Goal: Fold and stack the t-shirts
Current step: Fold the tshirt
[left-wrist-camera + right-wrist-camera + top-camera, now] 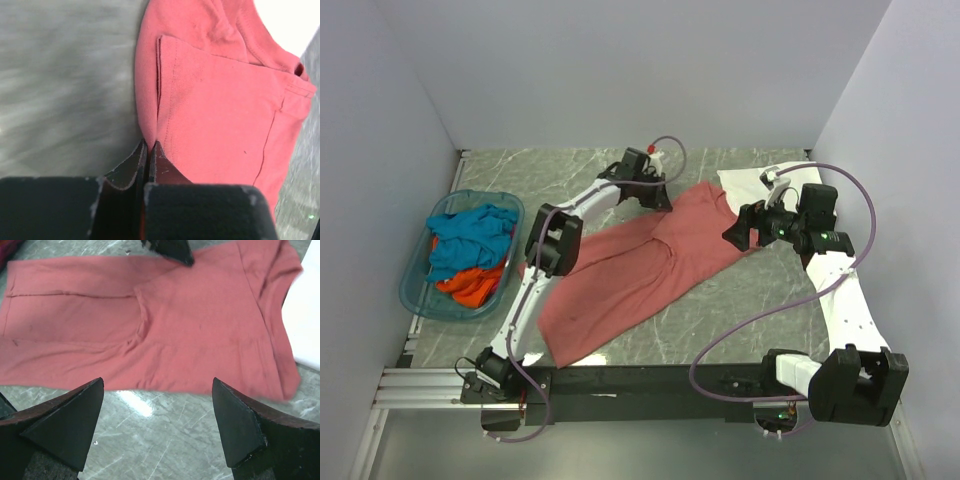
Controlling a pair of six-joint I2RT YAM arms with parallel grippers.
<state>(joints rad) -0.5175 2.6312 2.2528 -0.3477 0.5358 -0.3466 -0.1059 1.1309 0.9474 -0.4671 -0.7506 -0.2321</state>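
Note:
A dusty-red t-shirt point(640, 265) lies spread across the middle of the table, partly folded over itself. My left gripper point(655, 195) is shut on a fold at its far edge; in the left wrist view the jaws point(148, 146) pinch the red cloth point(215, 125). My right gripper point(735, 232) is open and empty, just off the shirt's right edge; in the right wrist view it point(157, 425) hangs over bare table in front of the red shirt point(175, 325). A white t-shirt point(745, 180) lies at the back right, partly under the red one. Teal-blue point(470, 235) and orange point(475, 285) t-shirts lie in the basket.
A translucent blue plastic basket point(415, 290) stands at the left of the marble table. White walls close the table on the left, back and right. The white shirt also shows in the right wrist view point(306, 325) and the left wrist view point(290, 20).

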